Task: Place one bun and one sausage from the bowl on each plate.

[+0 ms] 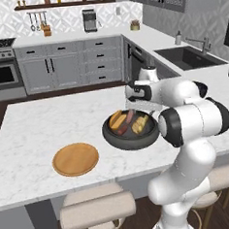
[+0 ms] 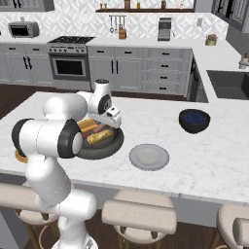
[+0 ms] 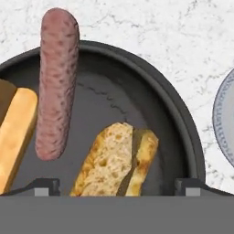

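left base view: we're behind the arm on its left, looking forward and down over the island toward the sink corner
right base view: we're behind on its right, same downward angle, facing the stove wall
hand view: we're right up close, looking straight into the bowl [image 3: 183, 132]
shared: both base views catch the bowl [image 1: 119, 141] [image 2: 113, 145]; light grey plate [image 2: 149, 157] [image 3: 225, 121] shows in right and hand views

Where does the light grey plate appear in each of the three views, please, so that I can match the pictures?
Left base view: not visible; the arm covers that side of the counter.
Right base view: the light grey plate lies at centre, on the counter just right of the dark bowl.
Hand view: only its rim shows at the right edge.
Shared landmark: the dark bowl, in all three views.
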### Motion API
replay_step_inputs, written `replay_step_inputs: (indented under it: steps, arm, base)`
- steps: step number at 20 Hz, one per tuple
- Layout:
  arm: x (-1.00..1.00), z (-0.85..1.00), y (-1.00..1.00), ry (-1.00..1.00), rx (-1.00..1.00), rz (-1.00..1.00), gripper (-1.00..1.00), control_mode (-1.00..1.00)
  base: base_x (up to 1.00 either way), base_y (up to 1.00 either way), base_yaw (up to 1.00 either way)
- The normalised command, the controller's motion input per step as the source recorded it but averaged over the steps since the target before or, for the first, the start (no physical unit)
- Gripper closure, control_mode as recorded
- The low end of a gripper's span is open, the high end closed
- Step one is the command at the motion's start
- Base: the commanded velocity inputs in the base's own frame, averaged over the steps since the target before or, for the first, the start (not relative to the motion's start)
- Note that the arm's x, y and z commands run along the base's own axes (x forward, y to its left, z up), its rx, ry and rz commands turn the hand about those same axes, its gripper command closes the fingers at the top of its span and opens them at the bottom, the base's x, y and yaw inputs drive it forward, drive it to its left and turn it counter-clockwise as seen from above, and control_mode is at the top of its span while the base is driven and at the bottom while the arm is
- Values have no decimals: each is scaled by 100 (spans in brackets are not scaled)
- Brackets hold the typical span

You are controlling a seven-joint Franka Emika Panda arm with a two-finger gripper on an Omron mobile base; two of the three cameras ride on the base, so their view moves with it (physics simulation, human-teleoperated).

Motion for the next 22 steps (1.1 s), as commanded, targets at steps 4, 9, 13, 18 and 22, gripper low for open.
replay_step_inputs:
  steps: [4, 9, 13, 18, 22]
  arm:
    - [6, -53, 0, 0, 9, -3, -100, -100]
    - [-8, -30, 20, 0, 2, -6, -100, -100]
    - [0, -34, 27, 0, 0, -1, -100, -100]
    - [-2, -34, 0, 0, 2, -2, 100, -100]
    - [-8, 8, 0, -1, 1, -4, 100, -100]
  base:
    - [0, 0, 0]
    - [0, 0, 0]
    - [0, 0, 0]
    - [0, 0, 0]
    - [0, 0, 0]
